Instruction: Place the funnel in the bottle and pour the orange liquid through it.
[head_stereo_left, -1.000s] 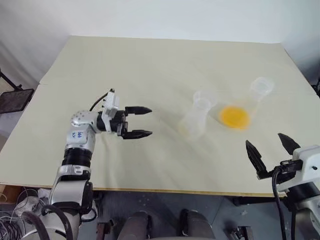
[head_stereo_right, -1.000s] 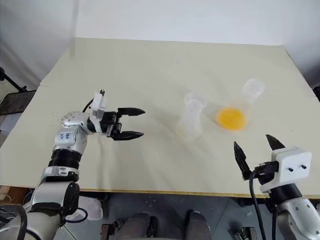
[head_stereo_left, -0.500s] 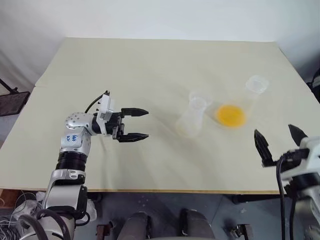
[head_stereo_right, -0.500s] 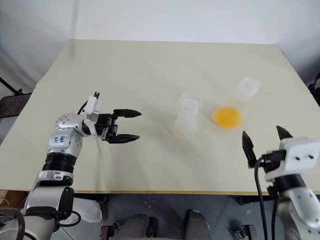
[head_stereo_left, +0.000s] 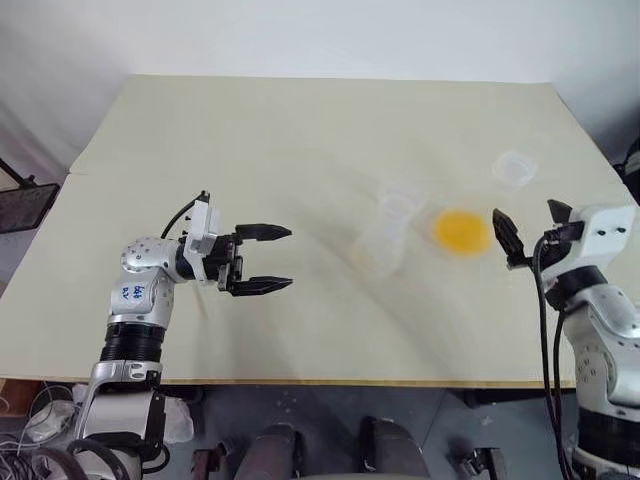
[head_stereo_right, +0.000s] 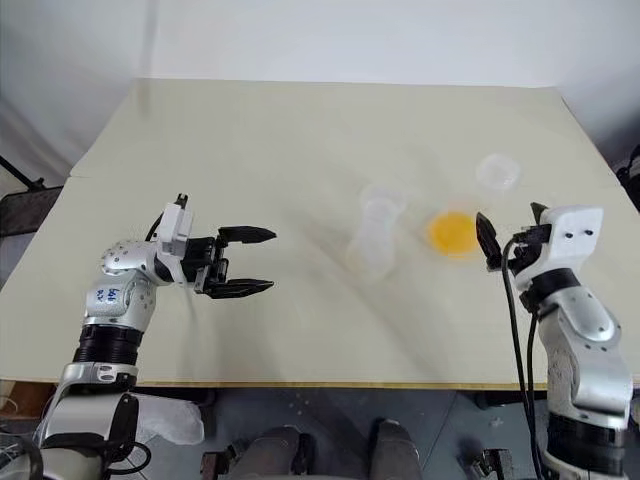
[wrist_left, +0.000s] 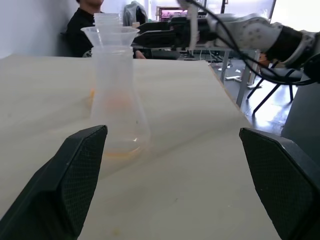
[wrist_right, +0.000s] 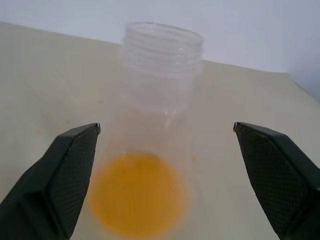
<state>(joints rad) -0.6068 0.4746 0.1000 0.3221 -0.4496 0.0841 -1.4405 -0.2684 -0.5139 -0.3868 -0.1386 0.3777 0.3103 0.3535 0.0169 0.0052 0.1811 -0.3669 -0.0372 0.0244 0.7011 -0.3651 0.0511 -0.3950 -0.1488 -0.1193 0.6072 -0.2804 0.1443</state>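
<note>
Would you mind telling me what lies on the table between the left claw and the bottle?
Nothing: in the left eye view, only bare table separates the open left claw from the bottle.

Both eye views look down from the robot's head, steeply and from above the near edge of the bench (head_stereo_left: 300, 130), taking in almost the whole top out to its far edge. They share the same scene, slightly offset sideways. The left wrist view sits low, just above the bench surface, facing level along the left tool (wrist_left: 170, 180) towards the bottle (wrist_left: 116, 100) and the bench's right edge, with the room beyond. The right wrist view is very close to the container of orange liquid (wrist_right: 155, 130), looking across the bench towards the far wall.
</note>
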